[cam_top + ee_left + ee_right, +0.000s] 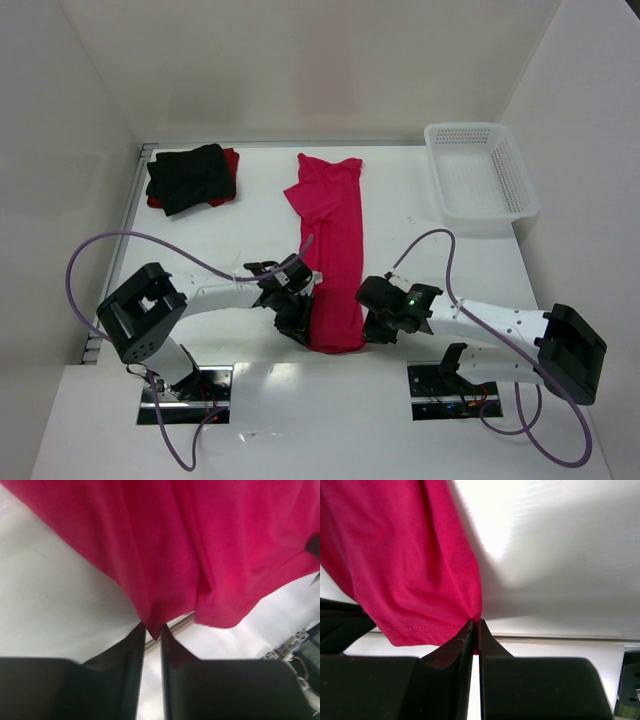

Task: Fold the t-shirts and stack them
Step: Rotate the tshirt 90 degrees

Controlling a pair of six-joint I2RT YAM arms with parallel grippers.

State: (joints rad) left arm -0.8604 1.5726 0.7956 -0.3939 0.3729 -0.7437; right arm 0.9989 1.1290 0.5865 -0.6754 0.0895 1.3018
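Observation:
The crimson-pink t-shirt (335,240) lies on the table as a long narrow strip, collar end far and hem end near. My left gripper (297,325) is at its near left corner. In the left wrist view the left gripper (153,629) pinches a pointed fold of the t-shirt (200,540) between its tips, with a narrow gap behind. My right gripper (372,325) is at the near right corner. In the right wrist view the right gripper (476,625) is shut on the stitched hem of the t-shirt (395,555). A black t-shirt (190,178) lies folded on a darker red t-shirt (231,160) at the back left.
A white perforated basket (480,170) stands at the back right corner. White walls enclose the table on three sides. Purple cables loop from both arms near the front edge (320,362).

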